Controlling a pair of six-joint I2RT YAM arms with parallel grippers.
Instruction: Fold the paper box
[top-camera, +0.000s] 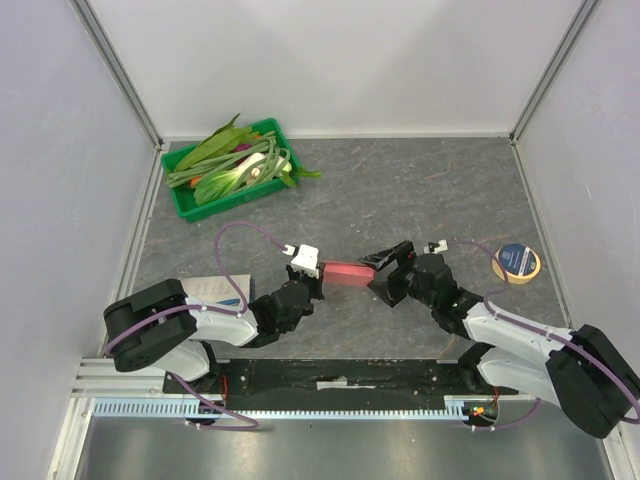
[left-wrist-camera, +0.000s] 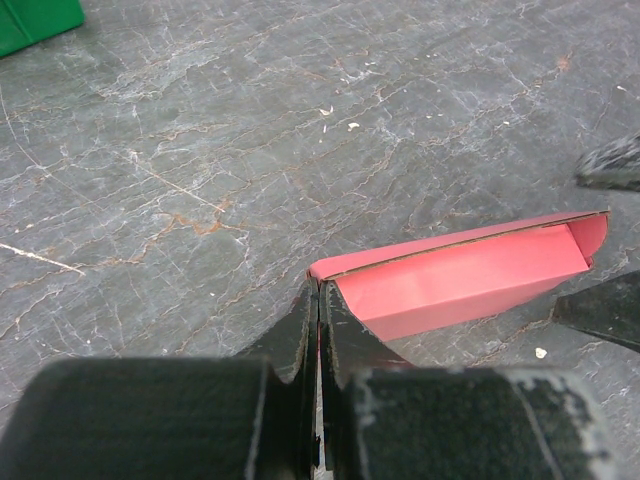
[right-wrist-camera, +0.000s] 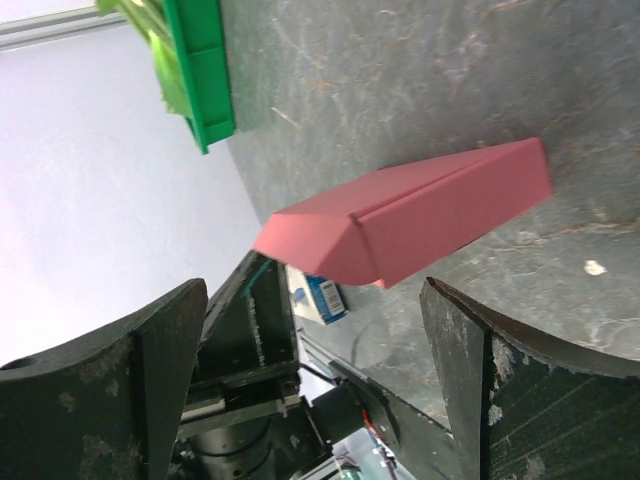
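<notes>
Mid-table, between my two arms: paper box (top-camera: 348, 271), pink-red, partly folded into flat tube, lying crosswise. My left gripper (left-wrist-camera: 318, 300) pinched tight on edge at box's left end. My right gripper (right-wrist-camera: 315, 290) spread wide, one finger on each side of box's right end, holding nothing. Box is held clear above table (top-camera: 420, 190). Green tray (top-camera: 185, 205) at far left, well apart.

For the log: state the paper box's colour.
The paper box is pink-red; left wrist view.
</notes>
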